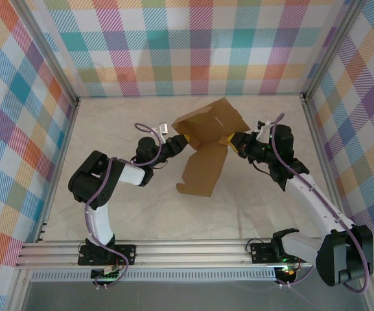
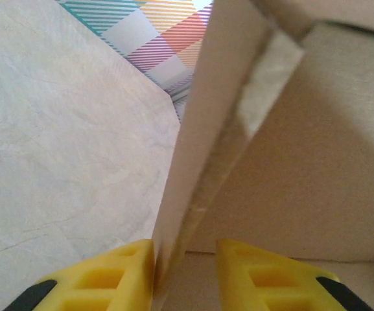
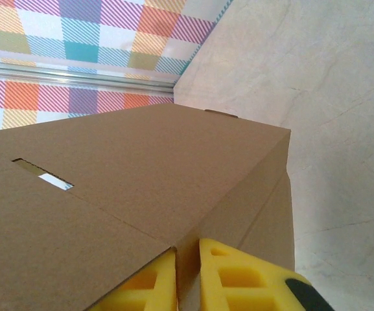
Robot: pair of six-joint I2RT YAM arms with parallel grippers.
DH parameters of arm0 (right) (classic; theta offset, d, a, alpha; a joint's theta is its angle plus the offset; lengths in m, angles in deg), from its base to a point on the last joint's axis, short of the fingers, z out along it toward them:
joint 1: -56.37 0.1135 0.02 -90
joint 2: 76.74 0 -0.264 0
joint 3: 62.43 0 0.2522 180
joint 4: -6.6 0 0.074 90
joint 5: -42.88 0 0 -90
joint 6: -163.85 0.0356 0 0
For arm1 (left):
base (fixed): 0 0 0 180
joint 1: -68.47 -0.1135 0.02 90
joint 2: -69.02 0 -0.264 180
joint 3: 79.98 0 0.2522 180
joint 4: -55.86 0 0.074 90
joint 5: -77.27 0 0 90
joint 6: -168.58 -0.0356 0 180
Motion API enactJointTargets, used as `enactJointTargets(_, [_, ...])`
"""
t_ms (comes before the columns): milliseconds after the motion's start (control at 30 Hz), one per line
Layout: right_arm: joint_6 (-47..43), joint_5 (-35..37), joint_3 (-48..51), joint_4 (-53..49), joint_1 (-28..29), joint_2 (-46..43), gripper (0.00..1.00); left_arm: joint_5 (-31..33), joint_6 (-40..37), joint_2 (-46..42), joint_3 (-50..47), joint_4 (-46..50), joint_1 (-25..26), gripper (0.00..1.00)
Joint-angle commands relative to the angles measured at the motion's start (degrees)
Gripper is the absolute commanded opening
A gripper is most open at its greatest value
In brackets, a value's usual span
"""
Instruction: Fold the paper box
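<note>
1. The paper box (image 1: 206, 146) is half-formed and held up over the middle of the desk (image 1: 128, 214), a little toward the desk's far edge. One long flap (image 1: 201, 172) points to the desk's near edge.
2. The left claw (image 1: 177, 144) has an upright wall of the box between its yellow fingers (image 2: 109, 278). I judge it is not pinching this wall, as only one finger touches it.
3. The right claw (image 1: 234, 140) is pressed together on a thin edge of the box, under the panel with the slot (image 3: 43, 176).
4. I think the wall may slip out of the left claw if the two claws pull apart or turn unevenly, and then the box would sag onto the desk.
5. The long flap could also catch on the desk and bend at the wrong crease.
</note>
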Motion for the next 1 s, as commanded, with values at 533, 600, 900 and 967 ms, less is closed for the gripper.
enactJointTargets(533, [-2.7, -1.8, -3.3, -2.4, 2.0, -0.6, 0.16, -0.5, -0.2, -0.1, 1.5, -2.6, 0.6, 0.1])
enactJointTargets(600, [-2.8, -1.8, -3.4, -2.4, 2.1, -0.5, 0.18, -0.5, -0.2, -0.1, 1.5, -2.5, 0.6, 0.08])
enactJointTargets(900, [-3.1, -0.2, -4.0, -4.9, 2.1, -0.8, 0.19, -0.3, -2.8, -1.2, 0.9, -0.9, 0.6, 0.07])
enactJointTargets(967, [-3.6, -0.3, -4.2, -5.8, 2.1, -0.7, 0.14, -0.1, -3.6, -1.7, 0.8, -0.1, 0.6, 0.08])
